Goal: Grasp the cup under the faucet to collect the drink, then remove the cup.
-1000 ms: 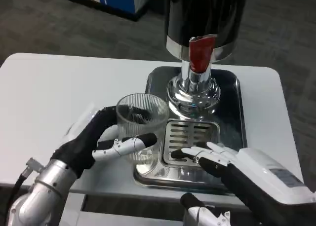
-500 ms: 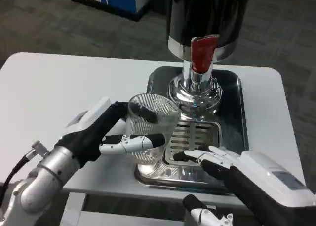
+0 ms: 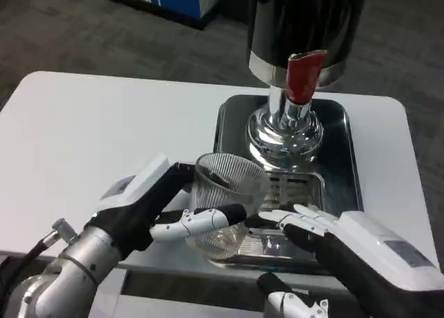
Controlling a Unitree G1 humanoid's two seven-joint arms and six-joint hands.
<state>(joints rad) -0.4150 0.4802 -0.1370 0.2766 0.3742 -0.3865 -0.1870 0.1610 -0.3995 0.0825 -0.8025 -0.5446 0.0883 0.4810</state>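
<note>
Left hand (image 3: 149, 210) of mine grips the ribbed clear glass cup (image 3: 225, 203) over the steel drip tray (image 3: 343, 158) on the white table (image 3: 104, 137), grey carpet (image 3: 83, 37) beyond, while my right hand (image 3: 347, 245) lies open beside it.

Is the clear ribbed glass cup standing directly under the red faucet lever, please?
No, the clear ribbed glass cup is held by the left robot hand at the tray's front-left corner.

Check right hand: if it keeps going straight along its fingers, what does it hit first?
Probably the glass cup held by the left hand; the right hand's fingertips point left, nearly touching it over the drip grate. Depth unclear.
</note>
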